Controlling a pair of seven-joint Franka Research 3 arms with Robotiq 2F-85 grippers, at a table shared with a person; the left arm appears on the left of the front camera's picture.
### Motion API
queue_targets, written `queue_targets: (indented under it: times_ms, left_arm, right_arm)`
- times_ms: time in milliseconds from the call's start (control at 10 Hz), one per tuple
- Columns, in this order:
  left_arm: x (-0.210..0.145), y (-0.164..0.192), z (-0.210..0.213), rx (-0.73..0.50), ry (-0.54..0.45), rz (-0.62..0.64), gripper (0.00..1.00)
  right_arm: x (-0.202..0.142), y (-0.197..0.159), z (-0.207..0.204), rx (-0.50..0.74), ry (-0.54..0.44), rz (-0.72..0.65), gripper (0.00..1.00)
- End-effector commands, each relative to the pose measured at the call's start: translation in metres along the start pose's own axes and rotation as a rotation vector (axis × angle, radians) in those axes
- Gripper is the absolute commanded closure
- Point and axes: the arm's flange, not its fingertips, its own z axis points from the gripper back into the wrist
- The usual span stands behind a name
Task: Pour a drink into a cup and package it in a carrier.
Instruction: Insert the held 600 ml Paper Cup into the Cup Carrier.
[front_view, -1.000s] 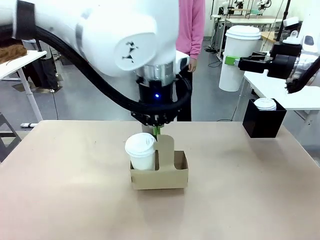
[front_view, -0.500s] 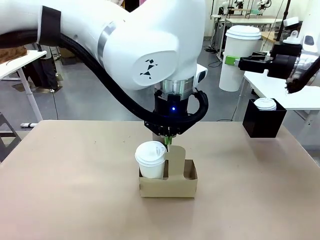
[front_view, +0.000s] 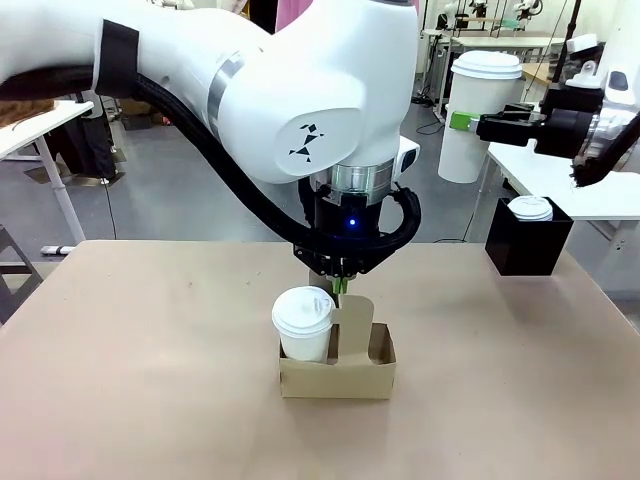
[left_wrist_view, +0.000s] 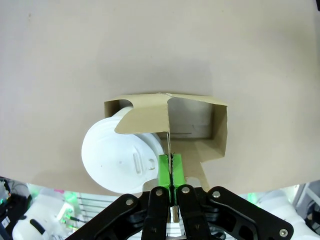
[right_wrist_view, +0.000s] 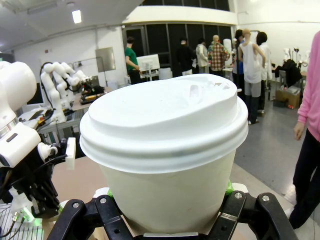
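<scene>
Front view has the big white left arm reaching down over the middle of the tan table (front_view: 150, 380). The left gripper (front_view: 340, 287) has its jaws pinched tight on the upright handle tab of the small brown cardboard cup carrier (front_view: 340, 375). A tall white paper cup with a white plastic lid (front_view: 303, 322) stands in the carrier's left slot. I cannot tell if the carrier touches the table.

From the left wrist, the green pads (left_wrist_view: 164, 170) meet on the thin tab, just beside the cup's lid.

Up at the right, the right gripper (front_view: 465, 122) hugs a second white paper cup with a lid (front_view: 487, 100) between its fingers, high over the table. A black cube-shaped box (front_view: 527, 250) sits near the table's far right edge, with a small white lidded cup (front_view: 530, 208) poking out of its top.
</scene>
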Motion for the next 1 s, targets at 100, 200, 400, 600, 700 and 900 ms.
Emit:
queue_targets:
  times_ms: [100, 200, 400, 600, 700, 900]
  left_arm:
    - [-0.002, 0.004, 0.0, -0.001, -0.006, 0.006, 0.98]
    - [-0.002, 0.004, 0.0, -0.001, -0.006, 0.006, 0.98]
    - [-0.002, 0.004, 0.0, -0.001, -0.006, 0.006, 0.98]
    - [0.0, 0.006, 0.006, -0.058, 0.054, -0.052, 0.41]
    - [0.003, 0.014, 0.013, -0.082, 0.068, -0.078, 0.0]
    - [0.016, 0.034, 0.031, -0.145, 0.13, -0.155, 0.0]
  right_arm:
    - [0.003, 0.001, -0.002, 0.005, -0.006, 0.002, 0.2]
    - [0.003, 0.001, -0.002, 0.005, -0.006, 0.002, 0.2]
    - [0.003, 0.001, -0.002, 0.005, -0.006, 0.002, 0.2]
    - [0.0, 0.0, 0.0, 0.0, 0.0, 0.0, 0.2]
    - [-0.008, -0.008, -0.005, 0.076, 0.034, 0.006, 0.2]
    - [-0.034, -0.019, -0.018, 0.232, 0.082, 0.019, 0.2]
